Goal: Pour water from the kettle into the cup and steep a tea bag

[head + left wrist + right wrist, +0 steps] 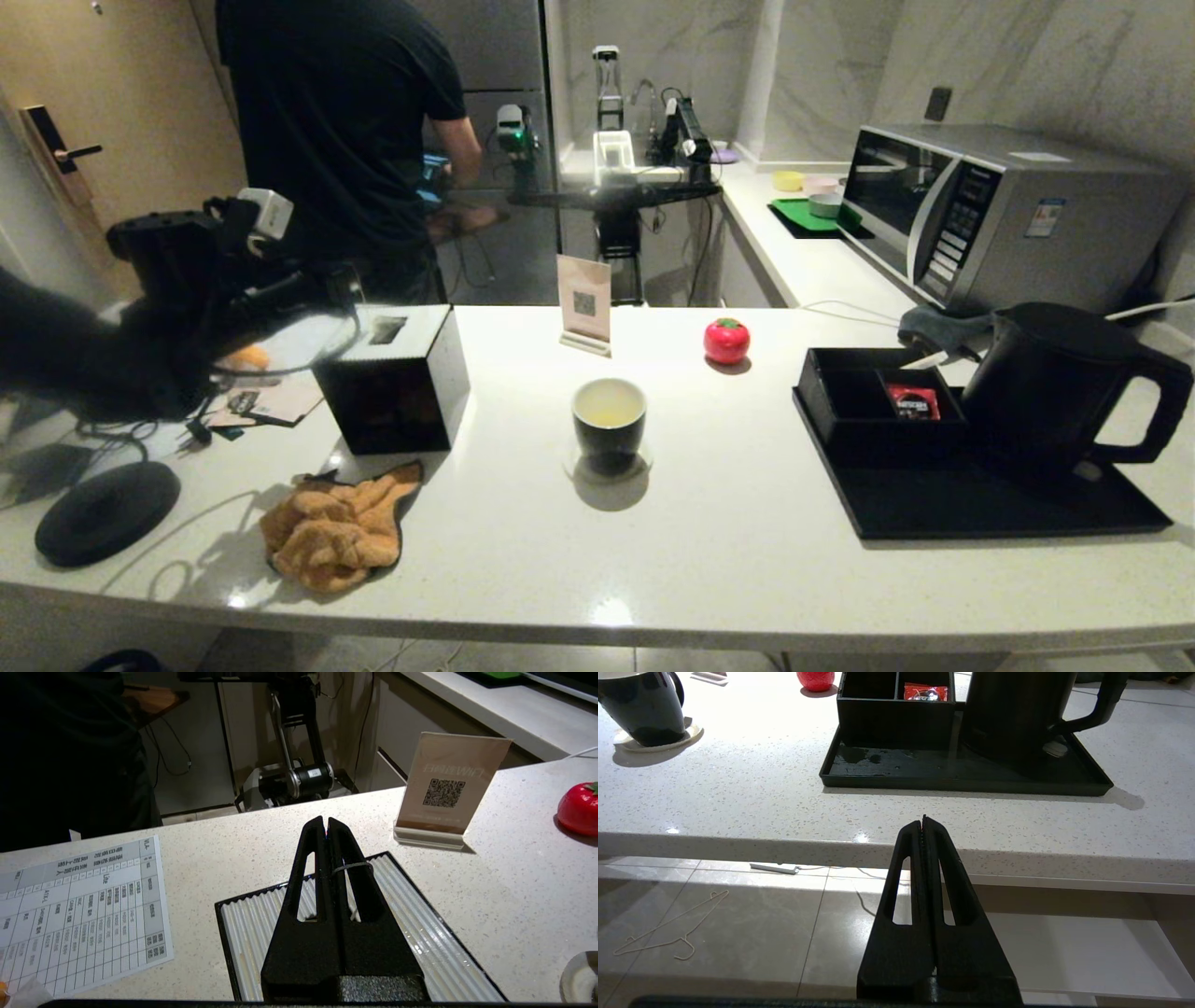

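Over the ribbed-top black box [411, 933] at the counter's [728, 523] left end: left gripper [325, 823], jaws clenched, empty. Off to its right: cup [609, 427] with pale water [609, 408]. Beyond the right gripper [924, 820], jaws clenched at the counter edge: kettle [1013, 714] on black tray [971, 772].

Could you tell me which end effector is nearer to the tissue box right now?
The left. The left end effector, shut, hovers directly above the tissue box, while the right end effector, also shut, sits at the counter's front edge, by the tray.
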Controlling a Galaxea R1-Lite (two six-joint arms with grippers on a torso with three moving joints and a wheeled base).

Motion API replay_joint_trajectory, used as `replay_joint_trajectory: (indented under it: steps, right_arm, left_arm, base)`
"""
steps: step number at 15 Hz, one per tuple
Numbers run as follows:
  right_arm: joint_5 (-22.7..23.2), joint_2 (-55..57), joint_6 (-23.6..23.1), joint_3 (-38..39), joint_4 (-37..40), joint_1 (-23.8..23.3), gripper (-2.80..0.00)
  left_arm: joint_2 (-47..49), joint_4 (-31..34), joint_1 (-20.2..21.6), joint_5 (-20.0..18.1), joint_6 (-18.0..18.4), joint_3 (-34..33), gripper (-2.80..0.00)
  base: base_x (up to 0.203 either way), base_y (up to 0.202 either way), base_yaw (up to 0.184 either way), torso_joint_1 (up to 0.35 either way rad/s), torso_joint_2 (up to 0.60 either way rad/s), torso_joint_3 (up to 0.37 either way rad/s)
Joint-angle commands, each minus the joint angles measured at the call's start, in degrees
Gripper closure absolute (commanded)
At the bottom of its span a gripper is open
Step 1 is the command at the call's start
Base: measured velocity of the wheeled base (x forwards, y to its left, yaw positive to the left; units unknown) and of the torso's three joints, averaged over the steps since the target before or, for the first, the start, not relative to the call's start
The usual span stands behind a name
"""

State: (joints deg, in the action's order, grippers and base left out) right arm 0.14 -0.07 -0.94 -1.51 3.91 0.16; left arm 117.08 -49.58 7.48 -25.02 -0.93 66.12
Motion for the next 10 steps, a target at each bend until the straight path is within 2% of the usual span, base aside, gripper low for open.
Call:
replay_joint_trajectory:
  steps: [1, 10]
  right_arm:
    - [0.0, 0.1, 0.0, 0.0, 0.0, 0.0, 0.00]
    - [0.0, 0.1, 0.0, -0.1, 0.0, 0.0, 0.00]
  left_arm:
    - [-1.9, 0.1, 0.0, -0.1, -0.1, -0.1, 0.00]
    - [-5.5, 3.7, 0.5, 0.0, -0.1, 0.1, 0.00]
  base:
    - [0.000, 0.000, 0.000, 0.000, 0.00, 0.000]
    - [0.000, 0.000, 0.000, 0.000, 0.00, 0.000]
